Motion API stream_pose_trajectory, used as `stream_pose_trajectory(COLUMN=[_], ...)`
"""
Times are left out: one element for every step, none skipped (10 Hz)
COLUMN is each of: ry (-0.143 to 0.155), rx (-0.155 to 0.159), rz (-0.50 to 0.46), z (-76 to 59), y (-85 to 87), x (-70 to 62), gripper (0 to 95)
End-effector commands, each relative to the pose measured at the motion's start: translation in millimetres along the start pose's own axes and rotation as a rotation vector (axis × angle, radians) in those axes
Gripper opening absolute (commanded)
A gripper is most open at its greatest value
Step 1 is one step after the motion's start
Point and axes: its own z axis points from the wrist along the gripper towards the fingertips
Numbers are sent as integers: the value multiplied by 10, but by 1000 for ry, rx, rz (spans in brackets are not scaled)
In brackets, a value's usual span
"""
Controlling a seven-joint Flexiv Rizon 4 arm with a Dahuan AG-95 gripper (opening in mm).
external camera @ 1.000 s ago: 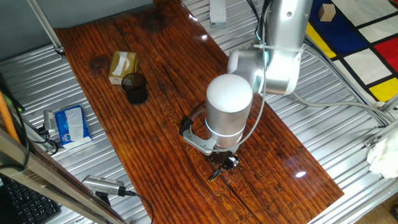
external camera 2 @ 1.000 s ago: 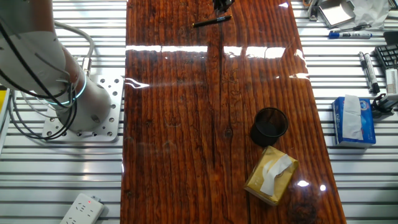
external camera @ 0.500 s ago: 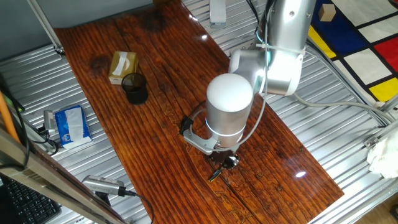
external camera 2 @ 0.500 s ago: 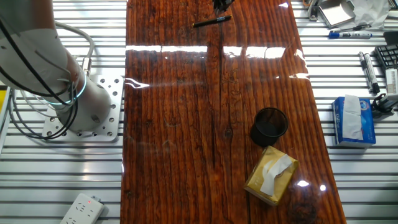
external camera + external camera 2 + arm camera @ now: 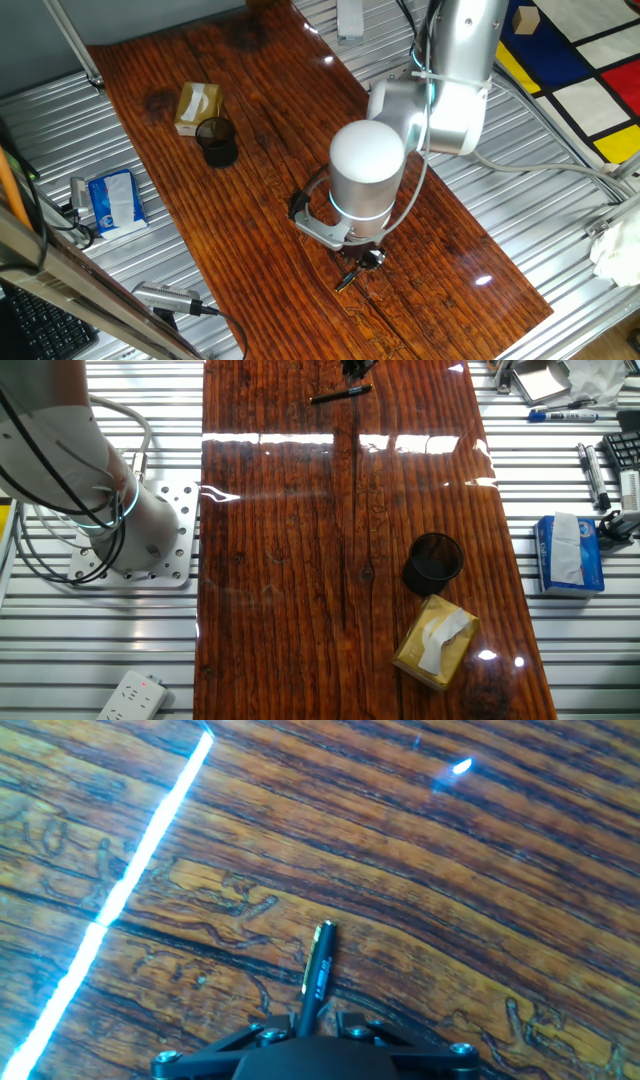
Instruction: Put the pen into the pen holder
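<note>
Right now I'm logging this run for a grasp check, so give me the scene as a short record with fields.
pen: lies flat on the wooden table, at, near the end far from the cup
pen holder: dark cup, upright, nothing visible inside
box: yellowish-tan box, right beside the cup
claw: down over the pen; in the hand view the pen runs out from under it
grip state: not shut on the pen
task state: pen not yet in holder
</note>
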Motion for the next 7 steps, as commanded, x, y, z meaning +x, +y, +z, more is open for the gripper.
stream_pose_trajectory(ry=[12, 6, 2, 4, 6, 6, 4], rx=[2, 8, 7, 9, 10, 10, 11], rz=[-3, -5, -3, 0, -3, 0, 5], z=[4, 68, 89, 111, 120, 140, 191], y=[5, 19, 26, 32, 35, 40, 50], x=[-1, 1, 4, 8, 9, 9, 15], gripper=[190, 190, 190, 190, 190, 190, 190])
